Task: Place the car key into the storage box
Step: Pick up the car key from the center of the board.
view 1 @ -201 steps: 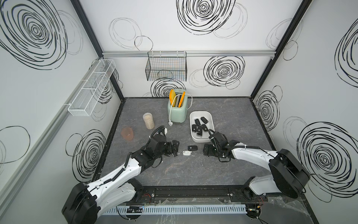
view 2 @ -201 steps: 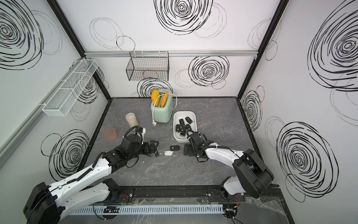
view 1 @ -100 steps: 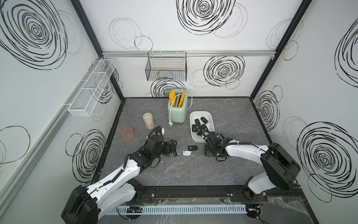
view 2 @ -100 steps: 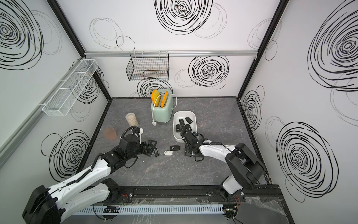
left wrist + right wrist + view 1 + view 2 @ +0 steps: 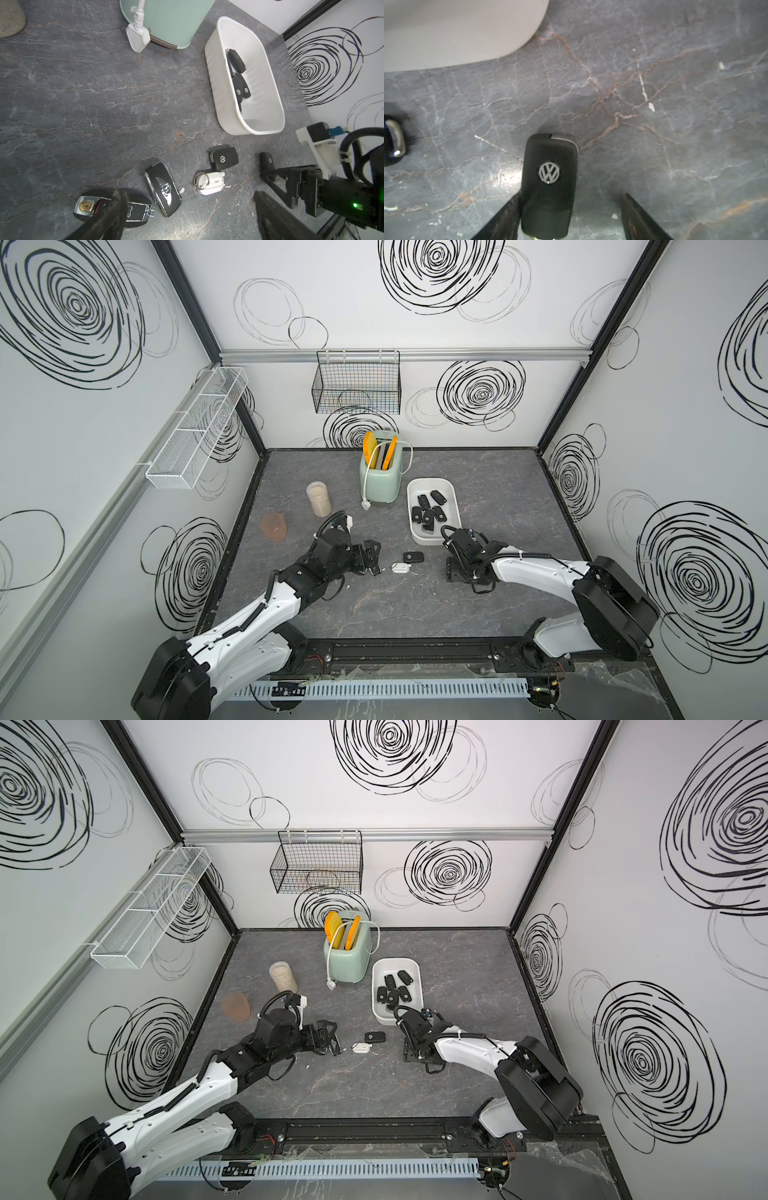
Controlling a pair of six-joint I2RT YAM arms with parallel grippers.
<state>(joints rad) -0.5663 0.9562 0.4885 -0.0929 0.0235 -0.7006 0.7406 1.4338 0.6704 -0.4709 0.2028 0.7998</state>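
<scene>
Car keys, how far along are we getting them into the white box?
Done: several keys lie in the storage box. In hand: the open right gripper straddles a VW key on the table, not yet clamped. Remaining: that key, plus a second VW key, a winged-badge key and a crest-badge key near the open left gripper.

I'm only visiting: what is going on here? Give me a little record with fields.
Storage box: white, beside the toaster, several black keys inside
Right gripper: open, straddling a car key on the table, one finger touching its side
Left gripper: open, by two chrome-trimmed keys
Also loose: another black key, a white tag
</scene>
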